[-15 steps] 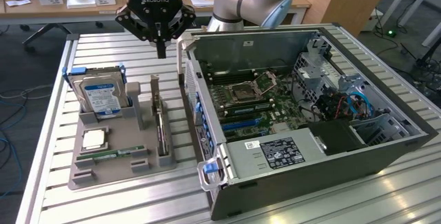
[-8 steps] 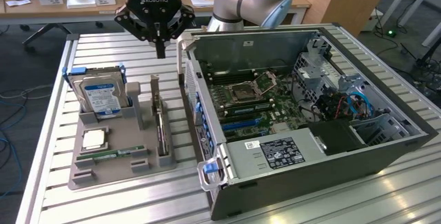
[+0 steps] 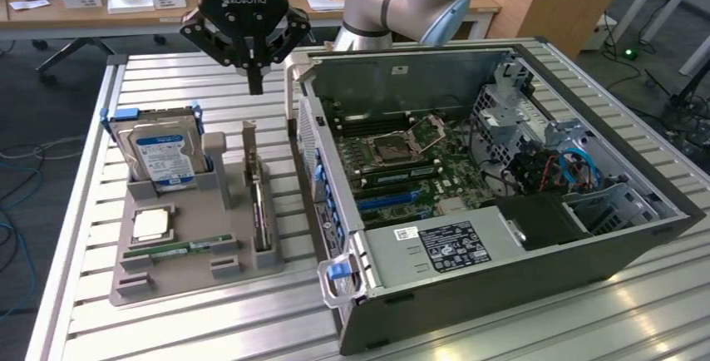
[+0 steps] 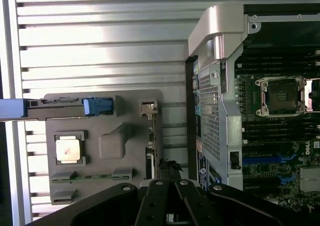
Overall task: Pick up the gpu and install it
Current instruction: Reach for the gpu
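The gpu (image 3: 259,203) stands on its edge in a slot of the grey tray (image 3: 189,276), between the hard drive and the computer case. It looks like a thin green card with a silver bracket at its far end. In the wrist view the gpu (image 4: 154,141) is seen edge-on, with its bracket toward the tray's end. My gripper (image 3: 256,85) hangs above the card's side of the tray, well clear of the card. Its fingers point down, shut together, with nothing between them. In the wrist view the gripper (image 4: 169,178) lies roughly in line with the card's edge.
An open computer case (image 3: 577,236) lies beside the tray at the exterior view's right, with its motherboard (image 3: 411,161) exposed. The tray also holds a hard drive (image 3: 162,157) with a blue label, a CPU (image 3: 152,225) and a memory stick (image 3: 178,249). Everything sits on a slatted metal table (image 3: 178,86).
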You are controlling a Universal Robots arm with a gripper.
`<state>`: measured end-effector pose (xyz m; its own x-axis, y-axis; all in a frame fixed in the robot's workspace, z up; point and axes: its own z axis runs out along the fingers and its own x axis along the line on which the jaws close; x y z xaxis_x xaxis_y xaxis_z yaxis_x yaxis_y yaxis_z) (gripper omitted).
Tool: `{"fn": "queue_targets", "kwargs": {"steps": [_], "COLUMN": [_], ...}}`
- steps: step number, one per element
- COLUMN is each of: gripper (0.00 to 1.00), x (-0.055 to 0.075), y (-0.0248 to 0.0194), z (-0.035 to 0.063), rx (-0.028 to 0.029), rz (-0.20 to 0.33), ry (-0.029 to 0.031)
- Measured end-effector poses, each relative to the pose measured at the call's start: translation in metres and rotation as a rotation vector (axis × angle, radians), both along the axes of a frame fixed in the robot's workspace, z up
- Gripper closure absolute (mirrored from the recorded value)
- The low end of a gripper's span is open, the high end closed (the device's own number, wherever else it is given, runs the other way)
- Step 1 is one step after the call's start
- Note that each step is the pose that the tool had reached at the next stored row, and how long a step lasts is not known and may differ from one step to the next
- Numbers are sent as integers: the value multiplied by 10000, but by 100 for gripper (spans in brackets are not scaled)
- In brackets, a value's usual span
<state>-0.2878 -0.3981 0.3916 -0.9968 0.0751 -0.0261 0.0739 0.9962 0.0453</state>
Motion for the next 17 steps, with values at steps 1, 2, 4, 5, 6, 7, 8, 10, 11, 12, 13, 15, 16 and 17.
{"fn": "queue_targets", "kwargs": {"steps": [1, 2, 4, 5, 6, 7, 8, 10, 11, 12, 13, 15, 16, 17], "gripper": [89, 89, 89, 89, 89, 89, 89, 89, 89, 89, 89, 89, 89, 89], "x": [-1, -1, -5, -12, -17, -25, -33, -46, -52, -56, -58, -63, -65, -67], "y": [0, 0, 0, -1, -5, -11, -21, -41, -52, -66, -83, -115, -129, -136], "z": [0, 0, 0, 0, 0, 0, 0, 0, 0, 0, 0, 0, 0, 0], "rx": [0, 0, 0, 0, 0, 0, 0, 0, -1, 0, 0, 0, 0, 0], "rz": [-2, -2, -2, -5, -3, -2, -1, -1, -2, -2, -1, -2, -2, -2], "ry": [0, 0, 0, 0, 0, 0, 0, 0, 0, -1, -1, -1, 0, -1]}}
